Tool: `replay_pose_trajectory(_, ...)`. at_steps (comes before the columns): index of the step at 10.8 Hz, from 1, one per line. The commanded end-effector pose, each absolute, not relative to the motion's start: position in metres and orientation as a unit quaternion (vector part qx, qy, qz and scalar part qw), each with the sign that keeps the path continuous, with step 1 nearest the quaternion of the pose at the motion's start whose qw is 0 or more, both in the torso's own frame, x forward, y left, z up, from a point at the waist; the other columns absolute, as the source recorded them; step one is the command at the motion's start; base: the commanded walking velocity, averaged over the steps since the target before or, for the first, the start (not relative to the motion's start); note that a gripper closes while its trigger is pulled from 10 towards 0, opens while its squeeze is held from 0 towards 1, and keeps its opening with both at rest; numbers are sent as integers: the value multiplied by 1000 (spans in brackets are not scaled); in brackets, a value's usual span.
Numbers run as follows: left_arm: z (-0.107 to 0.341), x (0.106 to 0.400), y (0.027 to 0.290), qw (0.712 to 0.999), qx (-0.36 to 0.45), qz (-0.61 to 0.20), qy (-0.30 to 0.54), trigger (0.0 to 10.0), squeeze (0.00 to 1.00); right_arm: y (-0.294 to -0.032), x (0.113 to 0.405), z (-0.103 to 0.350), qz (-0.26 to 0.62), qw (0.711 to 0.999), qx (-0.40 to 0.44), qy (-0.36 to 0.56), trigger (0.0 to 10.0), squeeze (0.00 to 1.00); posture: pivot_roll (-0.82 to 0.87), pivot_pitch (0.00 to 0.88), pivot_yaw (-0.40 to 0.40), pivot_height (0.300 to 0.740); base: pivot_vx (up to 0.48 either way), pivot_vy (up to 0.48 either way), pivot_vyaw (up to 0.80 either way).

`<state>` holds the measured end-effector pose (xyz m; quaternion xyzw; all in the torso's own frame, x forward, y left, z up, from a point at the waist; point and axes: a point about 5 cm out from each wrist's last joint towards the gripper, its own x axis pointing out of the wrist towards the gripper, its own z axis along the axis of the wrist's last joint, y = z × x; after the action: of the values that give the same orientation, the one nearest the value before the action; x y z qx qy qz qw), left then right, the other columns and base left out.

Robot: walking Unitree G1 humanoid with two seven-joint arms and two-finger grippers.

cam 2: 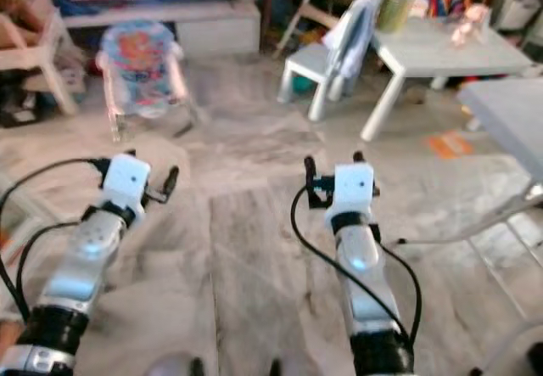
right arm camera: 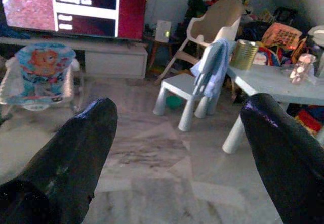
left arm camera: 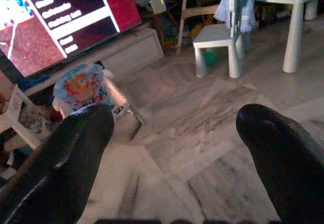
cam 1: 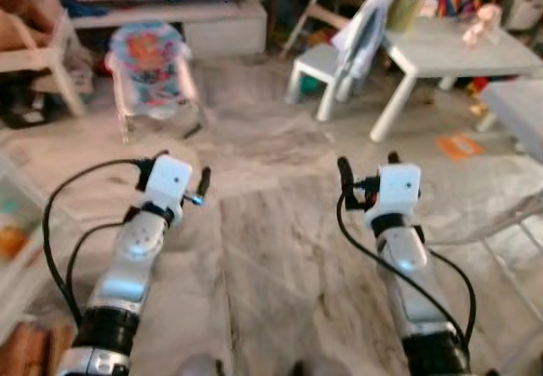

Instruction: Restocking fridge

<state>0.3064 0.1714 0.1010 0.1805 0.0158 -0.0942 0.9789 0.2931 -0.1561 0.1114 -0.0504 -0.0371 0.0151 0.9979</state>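
- The marble floor [cam 1: 271, 249] took up most of what lay before the robot, bare between its two arms; I'd judge it was crossing the living room rather than working at anything, since no fridge and no groceries stood anywhere in front of it, so I couldn't say where the things to be restocked were.
- The television [right arm camera: 76, 6] sat lit on its low white stand [cam 1: 212, 24] at the far wall, well apart from the robot.
- The low white table [cam 1: 458, 49] stood off to the robot's right, with a small white chair [cam 1: 327, 66] just beside it and a blue cloth [right arm camera: 215, 64] draped over the chair back, probably left there to hang.
- The baby bouncer [cam 1: 151, 66] rested on the floor to the left, near the TV stand, nothing in its seat.
- The left gripper [left arm camera: 172, 148] was held out level at waist height, its fingers spread wide with nothing between them.
- The right gripper [right arm camera: 177, 153] was carried the same way, fingers apart and empty — a ready-to-walk pose, I'd guess.
- The metal tin [right arm camera: 245, 54] stood upright at the table's far left corner; its contents were hidden from me.
- A small pale jar [right arm camera: 299, 67] stood further along the tabletop, too blurred to tell what it held.
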Motion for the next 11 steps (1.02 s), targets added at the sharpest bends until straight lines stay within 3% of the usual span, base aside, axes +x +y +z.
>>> replay_pose_trajectory(1,109,308,164,979,177,-100,0,10000,0,-167,293,112,4,998,-60,-34,10000,0,67,68,-50,740,416,0,-706)
replay_pose_trajectory(6,107,302,147,983,147,-107,-4,10000,0,-165,293,115,19,996,-76,-41,10000,0,61,79,-60,740,416,0,-800)
replay_pose_trajectory(11,112,305,147,986,130,-100,-8,10000,0,-161,290,117,30,994,-91,-51,10000,0,53,68,-64,740,451,0,-800)
